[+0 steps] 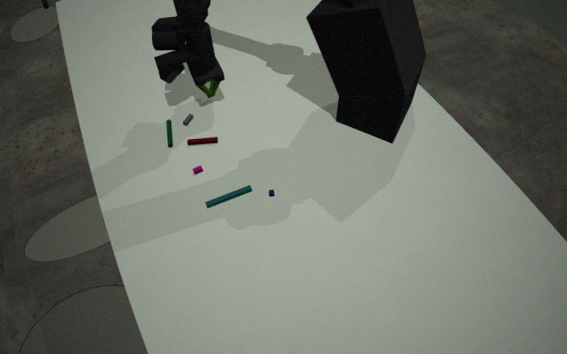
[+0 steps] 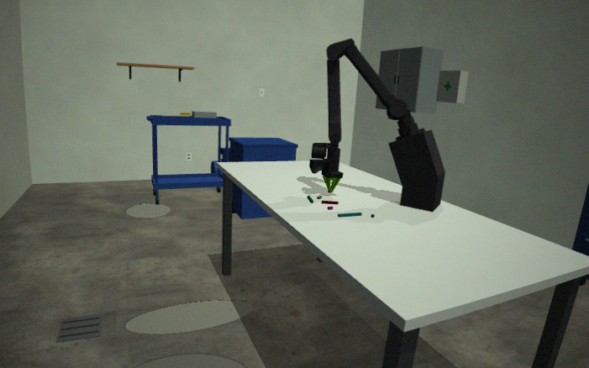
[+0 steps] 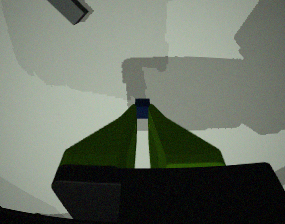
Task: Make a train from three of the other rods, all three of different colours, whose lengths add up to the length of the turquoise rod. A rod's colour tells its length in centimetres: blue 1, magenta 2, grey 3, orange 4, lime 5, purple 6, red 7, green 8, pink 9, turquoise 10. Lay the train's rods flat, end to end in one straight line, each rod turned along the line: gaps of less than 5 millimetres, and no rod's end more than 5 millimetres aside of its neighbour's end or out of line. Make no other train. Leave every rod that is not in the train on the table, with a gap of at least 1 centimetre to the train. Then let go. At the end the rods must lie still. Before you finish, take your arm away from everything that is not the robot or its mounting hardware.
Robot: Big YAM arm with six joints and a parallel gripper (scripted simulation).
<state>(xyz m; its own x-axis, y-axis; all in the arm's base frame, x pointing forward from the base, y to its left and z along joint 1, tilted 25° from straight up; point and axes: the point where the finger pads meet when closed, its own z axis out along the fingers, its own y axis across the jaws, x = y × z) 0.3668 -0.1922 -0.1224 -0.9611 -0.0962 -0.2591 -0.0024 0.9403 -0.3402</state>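
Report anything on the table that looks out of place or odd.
Nothing looks damaged. The rods lie scattered at different angles, none joined end to end. The hand pinches a small blue rod above the table, near the grey rod.

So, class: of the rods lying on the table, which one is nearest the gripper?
The grey rod. This short rod lies just below the gripper in the top view, closer than the green rod and red rod beside it.
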